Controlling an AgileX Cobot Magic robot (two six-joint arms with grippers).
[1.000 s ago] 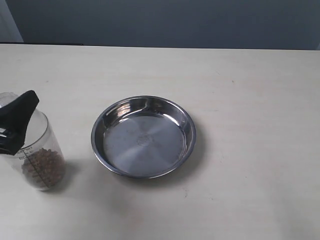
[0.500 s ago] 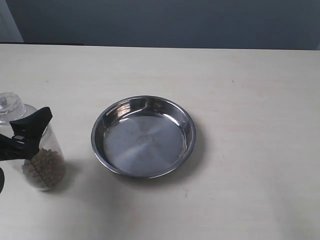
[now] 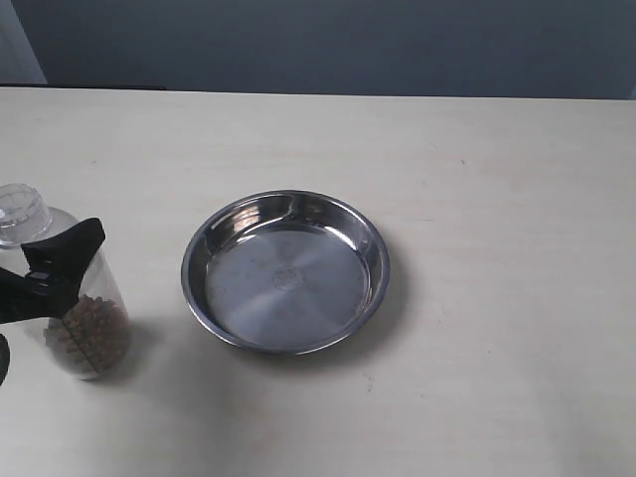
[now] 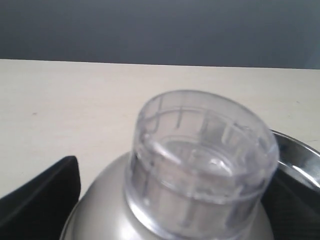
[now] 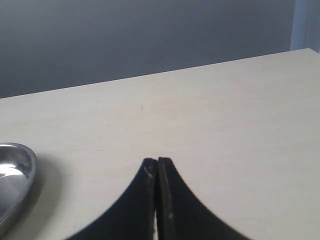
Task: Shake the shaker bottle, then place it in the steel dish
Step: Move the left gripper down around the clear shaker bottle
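The shaker bottle point(image 3: 78, 298) stands upright on the table at the far left, with brown pellets in its lower part and a clear round cap point(image 3: 20, 213). My left gripper point(image 3: 45, 273) straddles its body; one black finger point(image 3: 62, 256) crosses the front. In the left wrist view the cap point(image 4: 200, 160) and frosted dome fill the frame between two black fingers point(image 4: 40, 197); contact with the wall is not visible. The steel dish point(image 3: 285, 271) lies to the bottle's right with nothing in it. My right gripper point(image 5: 157, 161) is shut on nothing, above bare table.
The beige table point(image 3: 497, 199) runs back to a dark blue wall. The dish's rim shows at the edge of the left wrist view point(image 4: 300, 160) and of the right wrist view point(image 5: 15, 170). The right arm is outside the exterior view.
Over the last second my left gripper came down from the bottle's shoulder to its middle. Since half a second ago it has barely shifted. The bottle and dish have stayed in place.
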